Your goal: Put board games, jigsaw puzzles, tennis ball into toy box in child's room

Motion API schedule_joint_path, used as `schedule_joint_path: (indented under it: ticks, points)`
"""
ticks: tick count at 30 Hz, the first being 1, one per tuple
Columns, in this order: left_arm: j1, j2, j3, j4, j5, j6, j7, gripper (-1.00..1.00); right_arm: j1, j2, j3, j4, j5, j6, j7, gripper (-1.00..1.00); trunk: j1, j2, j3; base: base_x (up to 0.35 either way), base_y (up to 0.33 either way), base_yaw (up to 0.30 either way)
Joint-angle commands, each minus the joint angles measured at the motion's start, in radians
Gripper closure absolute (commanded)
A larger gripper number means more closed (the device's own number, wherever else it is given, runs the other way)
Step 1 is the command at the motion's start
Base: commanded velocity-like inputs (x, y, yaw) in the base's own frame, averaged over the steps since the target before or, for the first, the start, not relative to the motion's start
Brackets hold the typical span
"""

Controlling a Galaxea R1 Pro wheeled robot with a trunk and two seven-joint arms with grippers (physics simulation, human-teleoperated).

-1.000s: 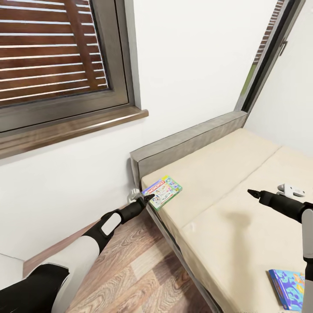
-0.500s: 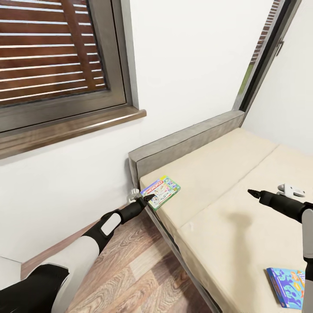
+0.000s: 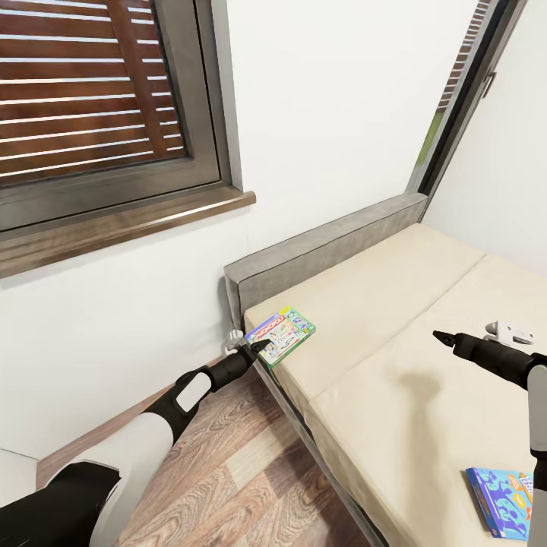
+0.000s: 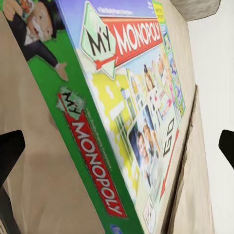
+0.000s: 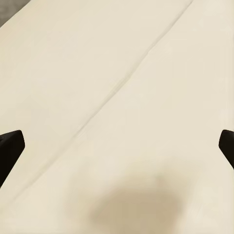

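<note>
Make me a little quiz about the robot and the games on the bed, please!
1. True or false: the left gripper is at the corner of the My Monopoly box, near the edge of the bed.
2. What colour is the other board game, lying near the right arm? A) blue B) red C) black
3. Fill in: the right gripper hangs open above the bare beige ____.

Key
1. True. In the left wrist view the box lies between the open fingers.
2. A, blue.
3. Mattress; the gripper's shadow falls on it.
</note>
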Motion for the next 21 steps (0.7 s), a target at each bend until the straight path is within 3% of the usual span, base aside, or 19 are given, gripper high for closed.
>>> schedule_joint_path:
  ticks: [1, 21]
  points:
    - [-0.001, 0.001, -0.003, 0.000, 0.010, 0.006, -0.001, -1.00, -0.001, 0.000, -0.001, -0.001, -0.009, 0.006, -0.003, -1.00, 0.000, 0.000, -0.001, 0.000, 0.000, -0.002]
    - [0.000, 0.002, -0.003, 0.000, 0.010, 0.006, -0.001, -1.00, -0.001, 0.000, -0.002, -0.001, -0.009, 0.007, -0.003, -1.00, 0.000, 0.000, -0.001, 0.000, 0.000, -0.051]
